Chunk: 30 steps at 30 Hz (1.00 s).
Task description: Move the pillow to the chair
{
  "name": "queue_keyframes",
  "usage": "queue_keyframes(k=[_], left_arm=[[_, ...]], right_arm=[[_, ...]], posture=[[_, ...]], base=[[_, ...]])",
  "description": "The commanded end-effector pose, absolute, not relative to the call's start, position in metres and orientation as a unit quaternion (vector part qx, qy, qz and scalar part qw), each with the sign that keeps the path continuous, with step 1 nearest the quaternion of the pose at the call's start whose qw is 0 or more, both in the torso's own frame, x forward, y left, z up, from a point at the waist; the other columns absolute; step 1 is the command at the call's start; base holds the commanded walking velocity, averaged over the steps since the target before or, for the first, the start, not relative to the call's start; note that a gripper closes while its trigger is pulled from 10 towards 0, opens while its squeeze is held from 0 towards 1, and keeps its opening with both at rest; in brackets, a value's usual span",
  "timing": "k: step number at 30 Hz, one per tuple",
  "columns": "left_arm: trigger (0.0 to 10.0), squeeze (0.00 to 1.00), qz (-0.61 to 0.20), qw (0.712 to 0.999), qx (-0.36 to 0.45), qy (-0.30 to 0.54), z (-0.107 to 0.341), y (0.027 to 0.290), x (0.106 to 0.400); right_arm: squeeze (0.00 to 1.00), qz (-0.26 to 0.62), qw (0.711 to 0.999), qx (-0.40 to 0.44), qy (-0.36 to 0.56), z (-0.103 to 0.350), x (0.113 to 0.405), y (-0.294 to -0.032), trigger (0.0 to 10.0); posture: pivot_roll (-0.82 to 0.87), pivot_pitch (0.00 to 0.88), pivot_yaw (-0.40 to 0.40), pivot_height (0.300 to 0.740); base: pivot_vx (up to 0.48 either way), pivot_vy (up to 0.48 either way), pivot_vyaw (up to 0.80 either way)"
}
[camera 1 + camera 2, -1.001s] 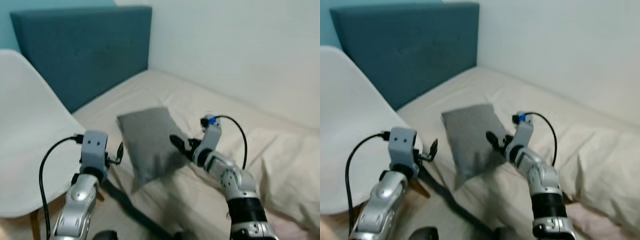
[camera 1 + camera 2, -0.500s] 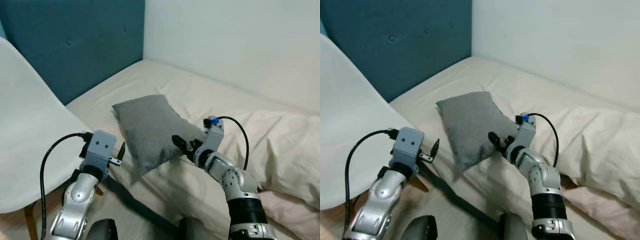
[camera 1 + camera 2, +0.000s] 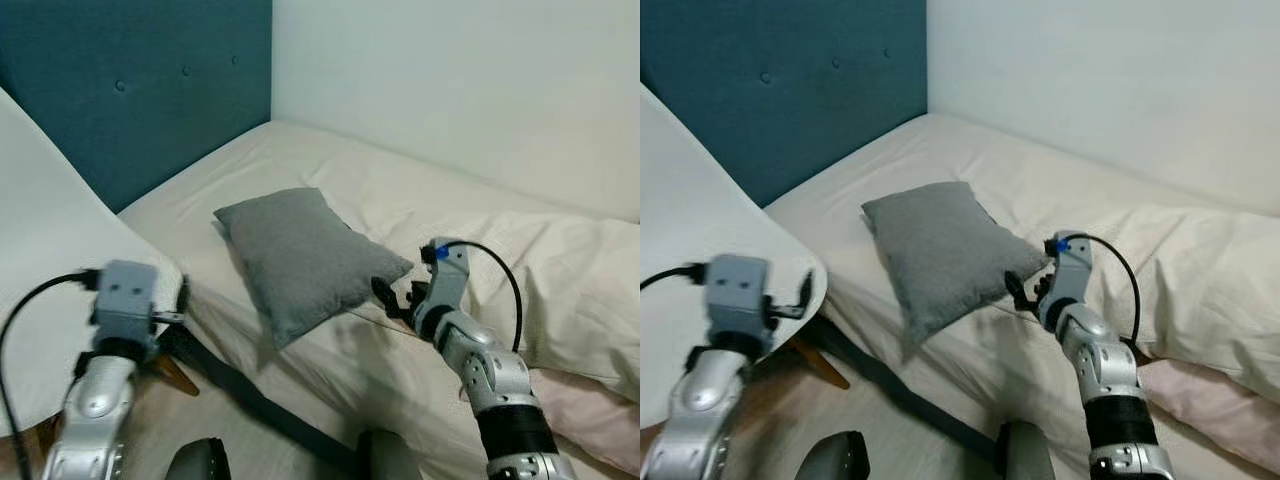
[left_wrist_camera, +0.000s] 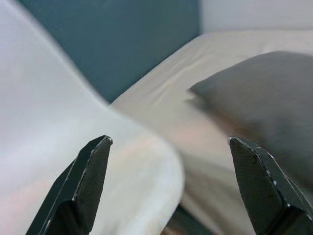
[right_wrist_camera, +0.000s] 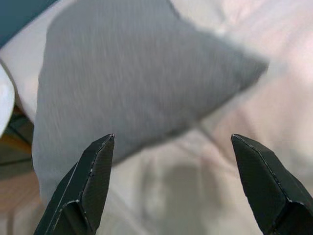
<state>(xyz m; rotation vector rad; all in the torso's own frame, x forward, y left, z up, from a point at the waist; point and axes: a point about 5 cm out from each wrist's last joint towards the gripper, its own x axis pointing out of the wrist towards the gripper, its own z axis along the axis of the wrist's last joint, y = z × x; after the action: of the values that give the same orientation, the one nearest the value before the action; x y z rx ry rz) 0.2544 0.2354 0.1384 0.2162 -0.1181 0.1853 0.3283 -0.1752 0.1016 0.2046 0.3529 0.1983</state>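
A grey pillow [image 3: 300, 255] lies on the cream bed [image 3: 330, 175], its lower end hanging over the mattress edge. My right gripper [image 3: 393, 297] is open just off the pillow's right corner; in the right wrist view its fingers [image 5: 88, 181] spread wide with the pillow [image 5: 132, 83] ahead of them. The white chair [image 3: 45, 300] stands at the left beside the bed. My left gripper [image 3: 805, 295] is open at the chair's seat edge, apart from the pillow. The left wrist view has the chair seat [image 4: 73, 147] and the pillow [image 4: 264, 98] beyond its fingers [image 4: 90, 171].
A teal headboard [image 3: 130, 90] and a white wall [image 3: 450, 80] bound the bed. A rumpled duvet [image 3: 570, 280] lies at the right. A dark bed rail [image 3: 250, 400] runs below the mattress, with wooden chair legs [image 3: 175, 372] beside it.
The view has shifted. My left arm has drawn back leftward from the pillow to the chair's edge. My right gripper has slid off the pillow's side to its right corner.
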Motion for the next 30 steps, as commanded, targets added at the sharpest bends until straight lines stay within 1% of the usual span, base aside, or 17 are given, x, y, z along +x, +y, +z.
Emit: queue_keyframes(k=[1,2,3,5,6,8,11,14,19,20,22,24,26,27,28,30], left_arm=[[10.0,0.0,0.096,0.99,0.093,-0.052,0.135,0.235,0.254],[10.0,0.0,0.125,0.988,0.085,-0.037,0.13,0.248,0.244],[10.0,0.0,0.125,0.988,0.085,-0.037,0.13,0.248,0.244],[10.0,0.0,0.137,0.986,0.091,-0.029,0.13,0.257,0.236],[10.0,0.0,0.137,0.986,0.091,-0.029,0.13,0.257,0.236],[10.0,0.0,0.137,0.984,0.107,-0.026,0.132,0.264,0.232],[10.0,0.0,0.138,0.984,0.111,-0.025,0.132,0.267,0.23],[10.0,0.0,0.104,0.986,0.126,-0.039,0.145,0.266,0.231],[10.0,0.0,0.078,0.986,0.147,-0.03,0.146,0.262,0.233],[10.0,0.0,0.074,0.985,0.152,-0.031,0.147,0.26,0.233],[10.0,0.0,0.066,0.983,0.165,-0.037,0.152,0.258,0.233],[10.0,0.0,0.063,0.982,0.172,-0.039,0.154,0.258,0.234],[10.0,0.0,0.074,0.977,0.19,-0.057,0.167,0.262,0.233],[10.0,0.0,0.074,0.977,0.19,-0.057,0.167,0.262,0.233],[10.0,0.0,0.084,0.974,0.198,-0.071,0.176,0.265,0.23],[10.0,0.0,0.087,0.972,0.203,-0.081,0.182,0.265,0.229]], right_arm=[[0.0,0.098,0.975,0.109,0.168,0.103,0.328,-0.177,10.0],[0.0,0.107,0.967,0.158,0.172,0.09,0.32,-0.179,10.0],[0.0,0.107,0.967,0.158,0.172,0.09,0.32,-0.179,10.0],[0.0,0.114,0.953,0.231,0.158,0.085,0.315,-0.181,10.0],[0.0,0.114,0.953,0.231,0.158,0.085,0.315,-0.181,10.0],[0.0,0.111,0.944,0.28,0.135,0.087,0.318,-0.184,10.0],[0.0,0.106,0.942,0.293,0.127,0.088,0.32,-0.185,10.0],[0.0,0.035,0.944,0.302,0.131,0.083,0.331,-0.197,10.0],[0.0,0.016,0.934,0.33,0.135,0.074,0.335,-0.199,10.0],[0.0,0.016,0.932,0.336,0.135,0.073,0.336,-0.198,10.0],[0.0,0.024,0.929,0.346,0.13,0.075,0.339,-0.195,10.0],[0.0,0.031,0.927,0.352,0.126,0.076,0.341,-0.192,10.0],[0.0,0.064,0.915,0.385,0.1,0.087,0.349,-0.183,10.0],[0.0,0.064,0.915,0.385,0.1,0.087,0.349,-0.183,10.0],[0.0,0.079,0.911,0.394,0.09,0.092,0.353,-0.178,10.0],[0.0,0.087,0.91,0.397,0.087,0.094,0.356,-0.175,10.0]], posture=[[0.07,0.0,-0.088,0.435],[0.09,0.0,-0.068,0.425],[0.09,0.0,-0.068,0.425],[0.1,0.0,-0.061,0.416],[0.1,0.0,-0.061,0.416],[0.1,0.02,-0.052,0.416],[0.09,0.029,-0.046,0.416],[0.08,0.111,-0.017,0.416],[0.08,0.154,-0.002,0.416],[0.08,0.183,-0.001,0.416],[0.09,0.208,-0.002,0.416],[0.09,0.208,-0.002,0.416],[0.11,0.251,-0.008,0.416],[0.11,0.251,-0.008,0.416],[0.12,0.27,-0.013,0.416],[0.12,0.27,-0.013,0.416]], base=[[0.0,0.0,0.0],[0.0,0.0,0.0],[0.0,0.0,0.0],[0.0,0.0,0.0],[0.0,0.0,0.0],[0.0,0.0,0.0],[0.0,0.0,0.0],[0.0,0.0,0.0],[0.0,0.0,0.0],[0.0,0.0,0.0],[0.0,0.0,0.0],[0.0,0.0,0.0],[0.0,0.0,0.0],[0.0,0.0,0.0],[0.0,0.0,0.0],[0.0,0.0,0.0]])
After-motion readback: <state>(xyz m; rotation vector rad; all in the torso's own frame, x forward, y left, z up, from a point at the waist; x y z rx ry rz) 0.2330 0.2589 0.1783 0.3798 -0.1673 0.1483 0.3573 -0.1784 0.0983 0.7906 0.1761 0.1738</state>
